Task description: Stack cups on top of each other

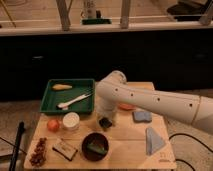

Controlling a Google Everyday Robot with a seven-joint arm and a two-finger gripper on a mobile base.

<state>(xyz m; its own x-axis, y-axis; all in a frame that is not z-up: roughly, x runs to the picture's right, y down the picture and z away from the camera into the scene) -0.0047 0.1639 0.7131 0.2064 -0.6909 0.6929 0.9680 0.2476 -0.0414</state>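
One light wooden table stood on a pale floor, with a long dark wall behind it. The white robot arm reached in from the right, across the middle of the table. Its dark gripper hung low, just right of the white round container and just behind the dark bowl. It was not clear whether the gripper was holding anything. The two small cups could not be made out; the arm and gripper covered that spot.

A green plastic tray sat at the back left, close to the table's edge. A round orange fruit lay just left of the container. A blue sponge and a blue cloth lay on the right side. A brown snack pile sat by the front left corner. Bare wood showed between the bowl and the cloth.
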